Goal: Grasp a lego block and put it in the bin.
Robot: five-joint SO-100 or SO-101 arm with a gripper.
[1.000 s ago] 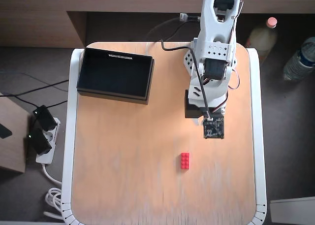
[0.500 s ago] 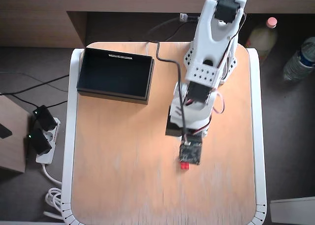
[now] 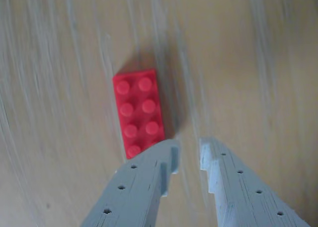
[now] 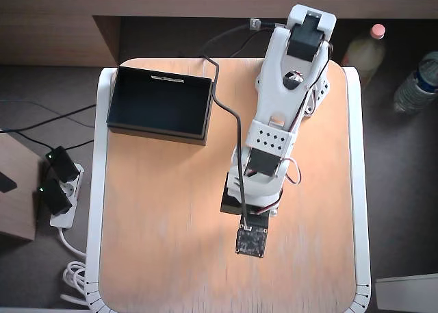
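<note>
Pincer time: the gripper (image 3: 188,155) hangs over the wooden table (image 4: 164,210) with its two pale fingers spread, a clear gap between the tips and nothing held. In the wrist view the left fingertip (image 3: 166,152) overlaps the near end of the lego block (image 3: 138,113), though whether it touches is impossible to say. So the brick sits ahead and to the left of the gap, not centred in it.

That block lies flat, studs up, two rows of four. Its long axis runs up and down the wrist view with a slight lean, roughly in line with the fingers. It looks a light, rigid bit of plastic with smooth, slick sides, so it would likely skid if nudged off-centre. The sensible hold is across the two long sides, near the middle.

Overhead, the arm (image 4: 280,121) hides the brick entirely. The bin (image 4: 116,101) waits empty at the table's upper-left corner in that view, well apart from the gripper.
</note>
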